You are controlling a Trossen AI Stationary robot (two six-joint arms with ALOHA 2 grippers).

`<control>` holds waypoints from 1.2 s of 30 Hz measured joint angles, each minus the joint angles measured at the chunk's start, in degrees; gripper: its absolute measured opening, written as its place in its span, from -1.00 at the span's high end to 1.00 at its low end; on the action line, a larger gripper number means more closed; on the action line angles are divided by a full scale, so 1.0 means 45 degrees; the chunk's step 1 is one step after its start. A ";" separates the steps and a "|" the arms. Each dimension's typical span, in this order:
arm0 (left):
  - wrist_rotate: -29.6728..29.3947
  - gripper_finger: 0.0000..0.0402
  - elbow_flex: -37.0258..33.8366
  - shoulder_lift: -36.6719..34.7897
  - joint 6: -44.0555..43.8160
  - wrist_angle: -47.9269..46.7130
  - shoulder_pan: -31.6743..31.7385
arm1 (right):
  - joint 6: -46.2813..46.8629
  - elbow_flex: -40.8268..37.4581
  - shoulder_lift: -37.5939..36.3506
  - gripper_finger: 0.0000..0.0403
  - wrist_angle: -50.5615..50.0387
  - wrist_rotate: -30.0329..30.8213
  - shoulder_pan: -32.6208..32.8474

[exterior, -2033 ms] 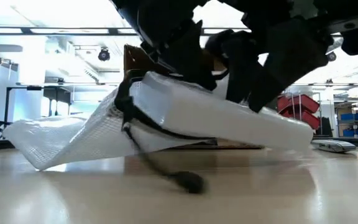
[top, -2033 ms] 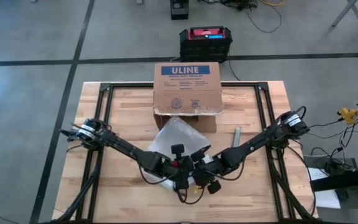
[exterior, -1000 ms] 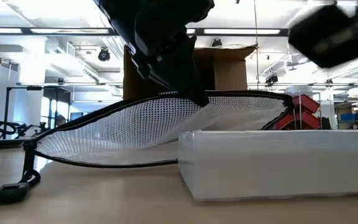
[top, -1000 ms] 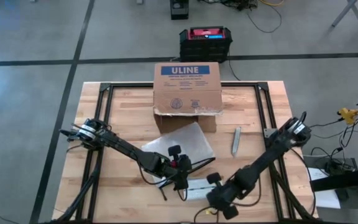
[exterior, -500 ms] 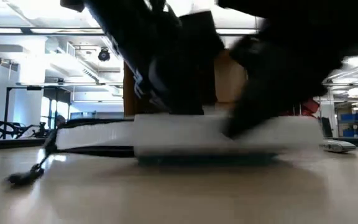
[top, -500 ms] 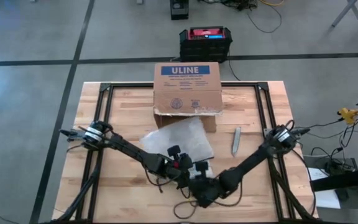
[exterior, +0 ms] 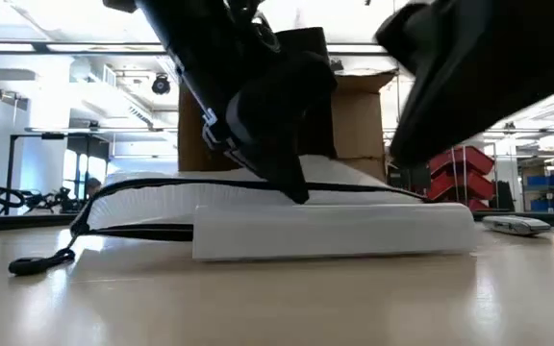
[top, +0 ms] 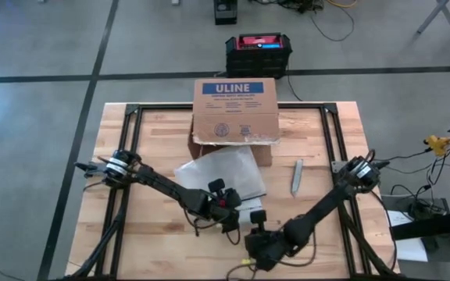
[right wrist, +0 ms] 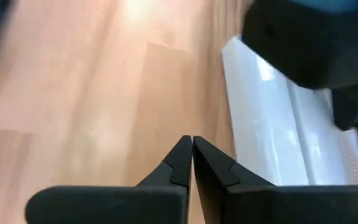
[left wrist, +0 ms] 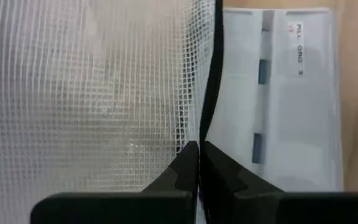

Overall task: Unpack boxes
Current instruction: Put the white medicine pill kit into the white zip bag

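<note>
From where I stand, the cardboard box (top: 236, 112) serves as my marker: it sits at the table's (top: 155, 136) far edge in the middle, ULINE label up, flaps loose on its near side. Left of the box and nearer to me, the left arm reaches in from the table's left side. Its left gripper (left wrist: 199, 155) has its fingers pressed together on the black-trimmed edge of a mesh pouch (top: 219, 172), which lies flat just in front of the box. A white flat package (left wrist: 278, 93) rests on the wood beside that pouch edge, nearer me than the box. Right of that, the right gripper (right wrist: 192, 146) hangs over bare wood close to the package, fingertips touching, holding nothing. Further right of the box, a small grey tool (top: 297, 177) lies alone.
</note>
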 joint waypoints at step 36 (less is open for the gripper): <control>-0.0366 1.00 0.0460 0.0011 -0.0875 -0.3722 0.0123 | -0.3745 -0.0411 -0.0512 0.70 0.0689 -0.2269 -0.1581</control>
